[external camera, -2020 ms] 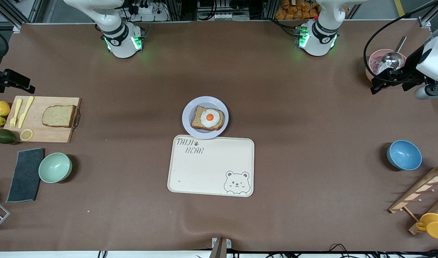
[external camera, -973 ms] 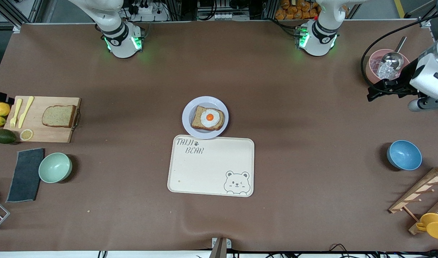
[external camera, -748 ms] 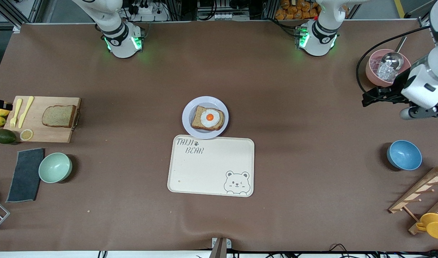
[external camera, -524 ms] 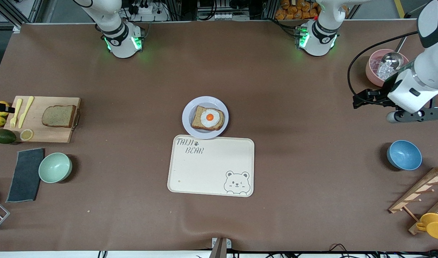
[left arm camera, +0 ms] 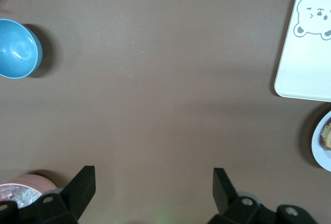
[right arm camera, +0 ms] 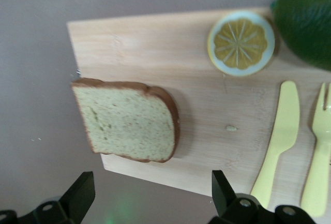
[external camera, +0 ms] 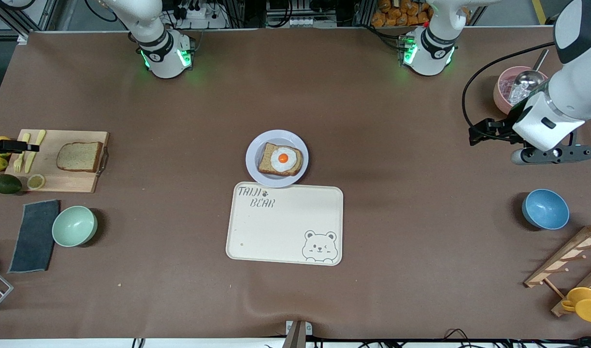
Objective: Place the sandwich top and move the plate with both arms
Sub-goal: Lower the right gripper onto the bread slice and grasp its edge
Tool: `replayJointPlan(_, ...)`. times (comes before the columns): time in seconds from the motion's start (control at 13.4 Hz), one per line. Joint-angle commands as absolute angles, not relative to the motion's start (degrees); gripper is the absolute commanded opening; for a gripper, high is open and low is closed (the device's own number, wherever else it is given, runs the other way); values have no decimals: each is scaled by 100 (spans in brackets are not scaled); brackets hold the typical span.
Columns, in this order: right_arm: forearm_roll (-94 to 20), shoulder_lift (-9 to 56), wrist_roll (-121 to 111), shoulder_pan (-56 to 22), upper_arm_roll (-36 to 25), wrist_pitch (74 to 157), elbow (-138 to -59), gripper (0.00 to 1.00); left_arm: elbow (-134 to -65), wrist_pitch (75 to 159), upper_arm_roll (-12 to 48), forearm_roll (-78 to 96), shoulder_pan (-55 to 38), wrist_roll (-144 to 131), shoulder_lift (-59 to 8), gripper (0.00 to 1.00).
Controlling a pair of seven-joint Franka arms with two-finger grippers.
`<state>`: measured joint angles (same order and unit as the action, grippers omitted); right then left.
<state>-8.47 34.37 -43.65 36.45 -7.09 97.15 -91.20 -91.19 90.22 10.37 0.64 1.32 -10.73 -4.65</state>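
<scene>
Right wrist view gives what the front view cannot: sandwich top (right arm camera: 126, 121) in close detail, lying flat on the cutting board (right arm camera: 207, 146), one corner overhanging the board's edge; right gripper (right arm camera: 150, 200) hangs over it with jaws spread wide, holding nothing; same view shows the lemon slice (right arm camera: 241, 42), yellow knife (right arm camera: 277, 136), yellow fork (right arm camera: 317, 151) and part of the avocado (right arm camera: 305, 22). In the front view only a black tip of the right gripper (external camera: 12, 146) shows, over the fork end of the board at the right arm's end of the table.

Left wrist view: left gripper (left arm camera: 154, 185) jaws wide apart, empty, over bare table; blue bowl (left arm camera: 18, 48), tray (left arm camera: 306, 48), a sliver of the plate (left arm camera: 323, 141) and the pink bowl (left arm camera: 26, 185) at the edges. Front view places the left gripper (external camera: 479, 131) at the left arm's end, just beside the pink bowl.

Surroundings: plate (external camera: 254, 159) mid-table, touching the tray's edge away from the front camera; nothing stands between plate and either gripper (both well apart from it).

Containers: plate holds egg toast (external camera: 280, 160); tray bare; pink bowl holds a metal scoop (external camera: 529, 77); blue bowl and green bowl (external camera: 74, 225) look empty.
</scene>
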Motion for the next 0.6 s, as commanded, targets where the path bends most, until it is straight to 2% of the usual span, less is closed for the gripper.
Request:
replayJointPlan(0.0, -923, 3542, -4465, 3806, -615, 9825, -9201, 100, -8991, 8947, 1063, -35, 114, -915, -501, 100)
replayJointPlan(0.52, -940, 3594, -4456, 3937, -598, 10011, -9720, 100, -8991, 8974, 1055, 26, 158, -896, -501, 100)
